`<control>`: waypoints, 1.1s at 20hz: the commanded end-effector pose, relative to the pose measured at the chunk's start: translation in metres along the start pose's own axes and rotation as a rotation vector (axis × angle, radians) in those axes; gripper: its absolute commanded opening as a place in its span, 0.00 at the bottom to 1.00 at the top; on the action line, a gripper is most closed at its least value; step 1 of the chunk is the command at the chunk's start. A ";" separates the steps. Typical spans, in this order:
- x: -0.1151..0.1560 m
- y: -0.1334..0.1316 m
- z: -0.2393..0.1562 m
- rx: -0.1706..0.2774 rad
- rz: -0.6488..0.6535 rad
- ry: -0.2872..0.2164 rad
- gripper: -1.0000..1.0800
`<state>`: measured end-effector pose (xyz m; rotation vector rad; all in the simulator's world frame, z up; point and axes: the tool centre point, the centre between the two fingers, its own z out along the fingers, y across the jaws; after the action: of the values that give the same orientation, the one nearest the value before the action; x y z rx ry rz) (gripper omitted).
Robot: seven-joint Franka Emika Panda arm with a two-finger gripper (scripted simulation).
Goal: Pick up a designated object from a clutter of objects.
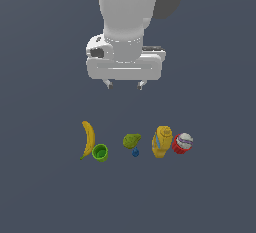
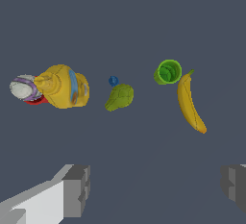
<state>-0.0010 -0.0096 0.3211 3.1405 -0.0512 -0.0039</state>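
Exterior view is showing the hand (image 1: 124, 84) hanging well above the tabletop (image 1: 45, 197), fingers spread apart and gripping nothing, so the pickup is not yet begun. The green cup (image 1: 100, 152) is sitting upright in the row, touching the banana (image 1: 88, 138) on one side, with the pear (image 1: 131, 140) near on the other. No tabletop edge is showing. I judge lining up, descending, closing and lifting all remain.
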 end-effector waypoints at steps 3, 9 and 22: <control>0.000 0.001 0.000 -0.002 -0.003 0.000 0.96; -0.004 0.008 -0.004 -0.026 -0.032 0.002 0.96; 0.013 0.016 0.012 -0.021 -0.025 0.002 0.96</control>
<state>0.0076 -0.0236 0.3132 3.1181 -0.0080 -0.0002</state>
